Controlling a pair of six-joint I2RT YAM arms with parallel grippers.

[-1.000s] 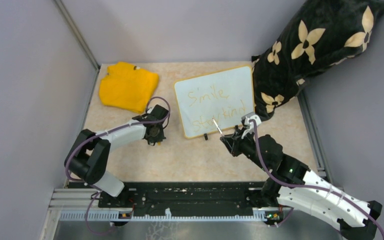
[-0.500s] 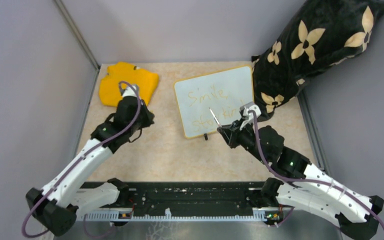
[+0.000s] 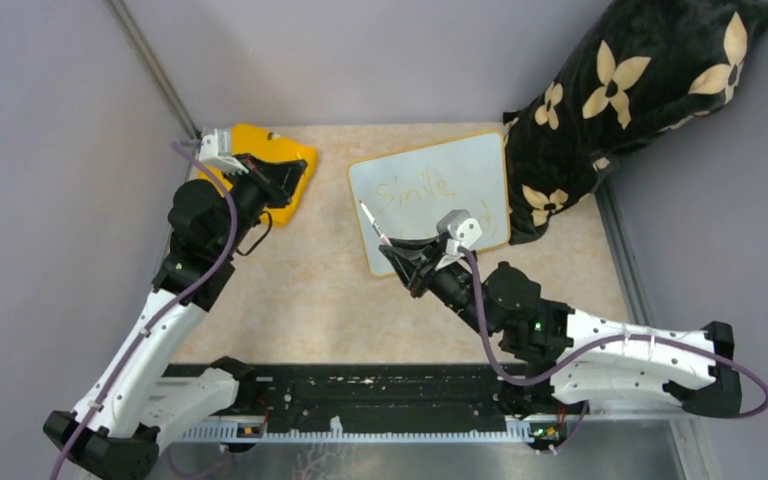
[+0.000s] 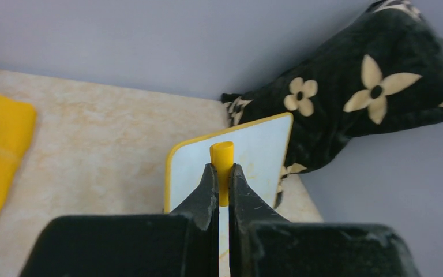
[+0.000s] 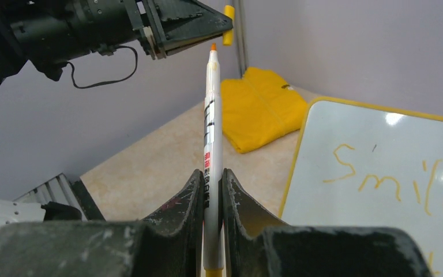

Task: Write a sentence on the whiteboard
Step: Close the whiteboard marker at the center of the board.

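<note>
**Whiteboard.** The whiteboard point(image 3: 430, 185) sits on the table point(image 3: 310, 290) toward the far middle. Its right edge is against a black cushion point(image 3: 640, 90) patterned with cream flowers.

**Sentence.** The sentence point(image 5: 395, 184) is written in thin yellow-orange strokes. "Smile" reads clearly on the upper line. The lower line is mostly hidden behind the right arm in the top view, and the right wrist view catches only fragments at its edge.

**Right gripper.** The right gripper point(image 5: 210, 184) has its jaws clenched on a white marker point(image 5: 212, 115), gripping it low on the barrel.
- The marker is uncapped, with its orange tip exposed.
- It points away from the gripper, toward the left side of the cell.
- In the top view it hangs over the board's left part, and the tip is in the air above the writing surface.

**Left gripper.** The left gripper point(image 4: 222, 171) has its jaws clamped on a small yellow cap point(image 4: 222, 151) — the cap's end sticks out past the fingertips.
- The gripper is held above a folded yellow cloth point(image 3: 290, 150) at the far left of the table.
- Its fingers are aimed toward the marker.

**Cap and marker tip.** From the right wrist view the two look close — the top view shows a plain gap between them.
</note>
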